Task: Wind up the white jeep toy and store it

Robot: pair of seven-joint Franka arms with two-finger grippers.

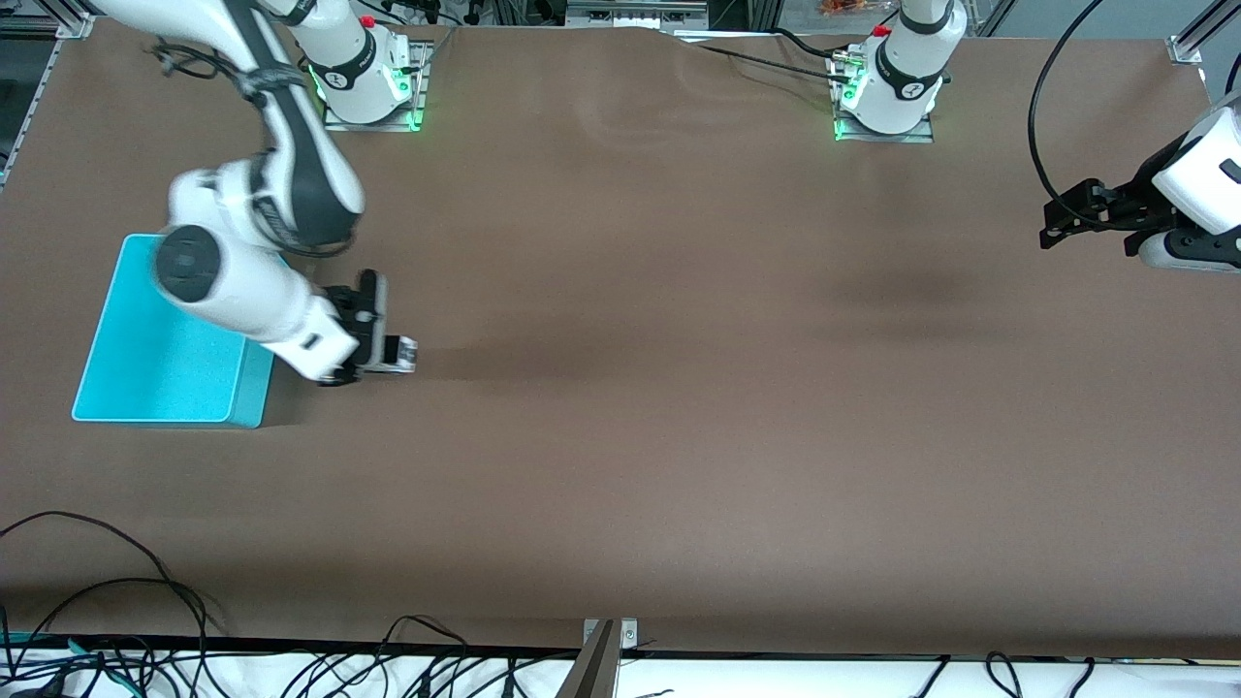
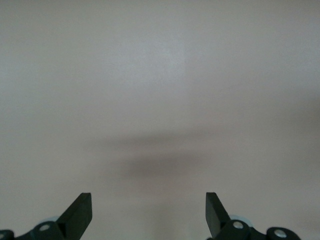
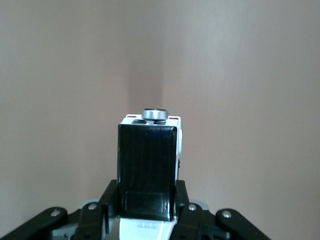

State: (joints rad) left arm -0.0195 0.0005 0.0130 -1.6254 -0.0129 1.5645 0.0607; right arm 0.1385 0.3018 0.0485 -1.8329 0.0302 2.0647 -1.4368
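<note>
The white jeep toy [image 3: 148, 165], white with a black roof and a spare wheel at its rear, sits between the fingers of my right gripper [image 3: 148, 202], which is shut on its sides. In the front view the right gripper [image 1: 386, 353] holds the jeep [image 1: 402, 354] well above the brown table, just beside the turquoise bin [image 1: 155, 373] at the right arm's end. My left gripper [image 1: 1059, 219] waits over the left arm's end of the table. It is open, and in its wrist view the left gripper [image 2: 148, 202] has only bare tabletop between its fingers.
The right arm's forearm hangs over the bin's corner nearest the jeep. Loose black cables [image 1: 107, 591] lie along the table edge nearest the front camera, with a metal bracket [image 1: 609, 635] at its middle. The two arm bases [image 1: 887, 87] stand along the farthest edge.
</note>
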